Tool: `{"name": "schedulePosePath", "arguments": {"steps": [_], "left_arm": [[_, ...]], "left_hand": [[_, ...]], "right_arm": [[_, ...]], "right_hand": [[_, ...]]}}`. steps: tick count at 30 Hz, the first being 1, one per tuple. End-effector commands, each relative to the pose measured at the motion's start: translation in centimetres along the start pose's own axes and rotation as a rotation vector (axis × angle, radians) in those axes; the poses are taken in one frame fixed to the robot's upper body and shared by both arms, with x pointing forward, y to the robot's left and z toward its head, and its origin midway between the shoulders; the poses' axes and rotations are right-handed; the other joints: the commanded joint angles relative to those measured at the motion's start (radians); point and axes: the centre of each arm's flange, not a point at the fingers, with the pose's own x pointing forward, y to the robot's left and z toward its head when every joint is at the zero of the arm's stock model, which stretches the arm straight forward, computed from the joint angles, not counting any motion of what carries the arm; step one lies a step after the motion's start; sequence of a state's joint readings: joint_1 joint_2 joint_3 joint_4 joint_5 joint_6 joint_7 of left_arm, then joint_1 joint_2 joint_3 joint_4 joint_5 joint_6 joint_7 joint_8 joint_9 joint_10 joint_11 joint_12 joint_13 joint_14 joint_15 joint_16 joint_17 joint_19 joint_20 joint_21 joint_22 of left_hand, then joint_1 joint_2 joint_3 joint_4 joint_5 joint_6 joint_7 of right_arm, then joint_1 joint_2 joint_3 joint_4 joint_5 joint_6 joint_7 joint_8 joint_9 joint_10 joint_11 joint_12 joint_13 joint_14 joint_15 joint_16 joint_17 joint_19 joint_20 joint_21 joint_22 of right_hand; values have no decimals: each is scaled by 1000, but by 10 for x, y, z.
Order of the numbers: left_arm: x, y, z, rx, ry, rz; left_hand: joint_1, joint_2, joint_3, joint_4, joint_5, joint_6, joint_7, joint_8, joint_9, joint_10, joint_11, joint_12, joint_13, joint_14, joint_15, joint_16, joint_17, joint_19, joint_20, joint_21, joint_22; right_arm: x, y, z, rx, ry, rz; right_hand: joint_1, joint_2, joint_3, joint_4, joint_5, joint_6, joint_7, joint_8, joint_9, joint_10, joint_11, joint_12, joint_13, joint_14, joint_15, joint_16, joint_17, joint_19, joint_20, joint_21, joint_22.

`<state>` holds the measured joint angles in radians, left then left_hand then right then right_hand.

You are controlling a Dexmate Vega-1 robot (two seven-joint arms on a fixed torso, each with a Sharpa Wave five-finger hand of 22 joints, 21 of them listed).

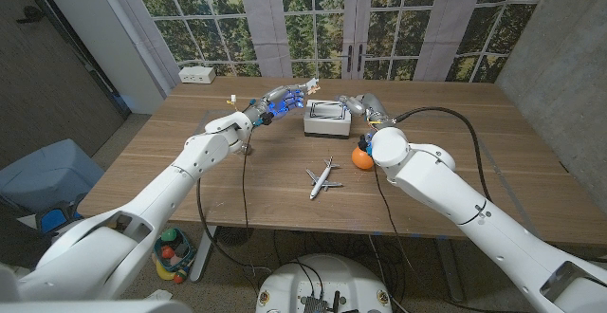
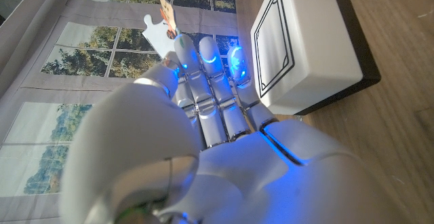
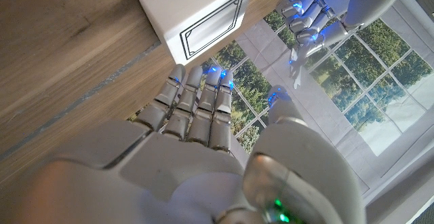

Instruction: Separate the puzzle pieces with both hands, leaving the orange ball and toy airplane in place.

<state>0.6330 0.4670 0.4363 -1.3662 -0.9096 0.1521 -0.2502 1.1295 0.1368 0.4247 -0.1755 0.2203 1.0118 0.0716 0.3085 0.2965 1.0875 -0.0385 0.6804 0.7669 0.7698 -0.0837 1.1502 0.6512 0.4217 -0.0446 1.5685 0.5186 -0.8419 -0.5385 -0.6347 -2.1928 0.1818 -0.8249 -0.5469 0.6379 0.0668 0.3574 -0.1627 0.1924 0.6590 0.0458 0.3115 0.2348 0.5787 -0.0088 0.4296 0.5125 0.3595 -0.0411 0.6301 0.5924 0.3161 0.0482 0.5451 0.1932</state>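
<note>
My left hand point(image 1: 280, 100) is raised over the table's far middle, just left of a white box on a black base point(image 1: 325, 119). In the left wrist view a white puzzle piece point(image 2: 158, 31) with a brown-orange part above it sits at the tips of that hand's thumb and fingers point(image 2: 203, 54), pinched there. My right hand point(image 1: 357, 104) hovers at the box's right side; the right wrist view shows its fingers point(image 3: 196, 105) straight and spread with nothing in them, and my left hand point(image 3: 308, 13) across from it. The orange ball point(image 1: 362, 157) and toy airplane point(image 1: 324, 178) lie nearer me.
A white socket box point(image 1: 197, 74) sits at the table's far left edge, and a small yellowish item point(image 1: 230, 99) stands left of my left hand. A black cable point(image 1: 446, 114) loops over the table on the right. A window-print curtain hangs behind the table.
</note>
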Motion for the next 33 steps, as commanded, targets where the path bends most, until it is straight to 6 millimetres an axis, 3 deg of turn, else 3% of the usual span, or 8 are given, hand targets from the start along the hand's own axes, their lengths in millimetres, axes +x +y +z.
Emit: {"name": "schedulePosePath", "arguments": {"steps": [1,12,33], "left_arm": [[4,2,-2,-2,16,-15],[9,1,-5,11,28,-29],[9,-2,-5,69,19,-36]], "left_hand": [[6,0,-4,-1,6,51,22,-4,209,5,1,-3,2,-5,-86,1,3,-4,-41,4,2],[6,1,-5,-1,6,53,22,-10,211,4,-1,-4,5,-7,-85,2,5,-4,-41,4,0],[5,1,-6,-1,7,59,22,-19,215,5,-1,-7,10,-10,-86,-1,0,-8,-40,3,-3]], "right_arm": [[9,10,10,9,-3,-2],[15,18,17,8,14,-13],[24,27,25,48,2,-1]], "right_hand": [[21,11,4,-10,1,12,-3,6,5,11,-2,12,9,14,-27,11,8,15,0,11,1],[67,-4,7,-20,3,19,4,11,10,29,1,29,29,32,-27,28,24,31,1,20,1],[100,-14,-10,-5,-2,53,11,32,25,69,5,73,70,68,-33,72,75,55,2,39,4]]}}
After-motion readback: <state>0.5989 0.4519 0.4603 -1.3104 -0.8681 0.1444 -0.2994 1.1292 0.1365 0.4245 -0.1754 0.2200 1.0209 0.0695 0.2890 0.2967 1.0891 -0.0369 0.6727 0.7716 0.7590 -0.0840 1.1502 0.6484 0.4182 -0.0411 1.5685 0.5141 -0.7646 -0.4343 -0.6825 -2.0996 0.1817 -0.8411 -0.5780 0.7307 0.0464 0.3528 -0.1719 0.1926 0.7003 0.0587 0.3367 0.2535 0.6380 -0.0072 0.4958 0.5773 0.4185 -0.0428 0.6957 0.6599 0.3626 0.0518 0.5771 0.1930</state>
